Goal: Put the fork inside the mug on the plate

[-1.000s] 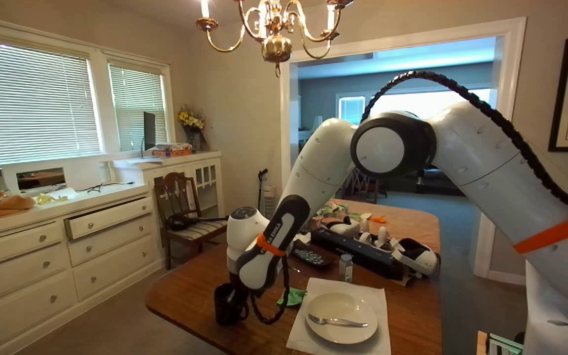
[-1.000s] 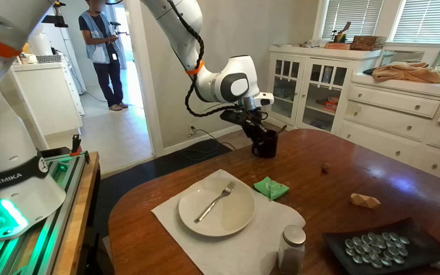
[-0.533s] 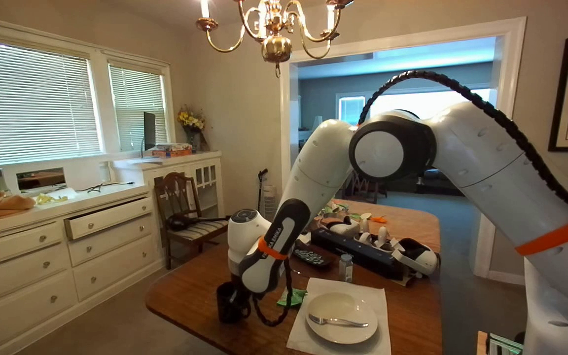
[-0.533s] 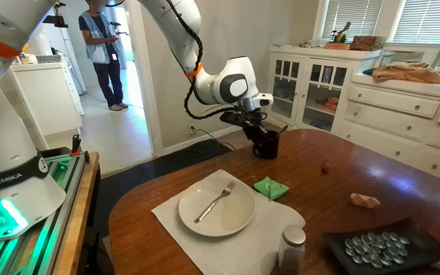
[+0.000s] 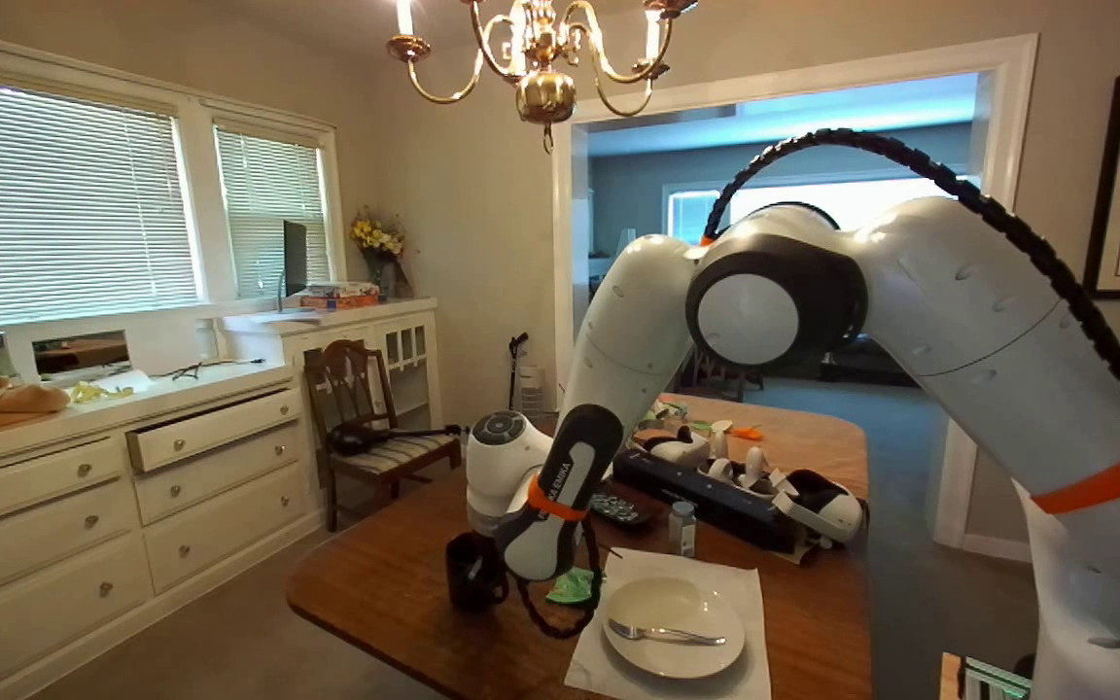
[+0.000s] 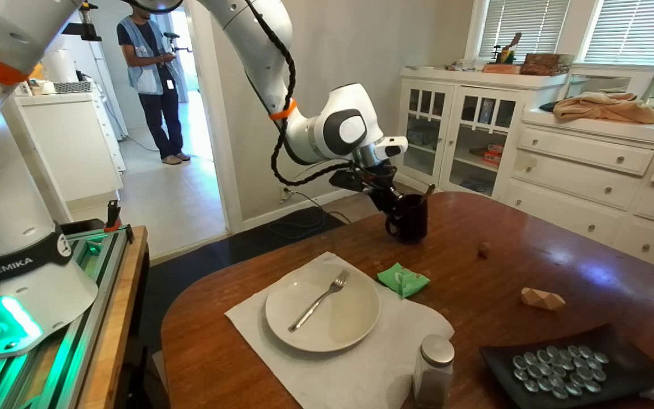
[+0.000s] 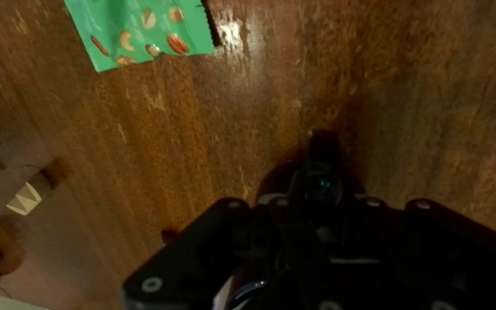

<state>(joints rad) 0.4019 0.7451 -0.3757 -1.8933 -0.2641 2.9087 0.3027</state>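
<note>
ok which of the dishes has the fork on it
The round white plate, resting on the pale sheet: the fork lies on it. The black rectangular tray holds clear glassy pebbles instead, and no fork shows there.

In both exterior views the mug (image 6: 412,222) is farther right than a second ago and closer to the green packet (image 6: 403,280); the gripper (image 6: 395,207) shifts right along with it, as does the slim stick (image 6: 428,192) at the mug's rim. The forearm (image 6: 259,59), in an exterior view, stands farther left with its orange band (image 6: 283,110) lower; the black cable (image 5: 840,136) arches higher in an exterior view
</note>
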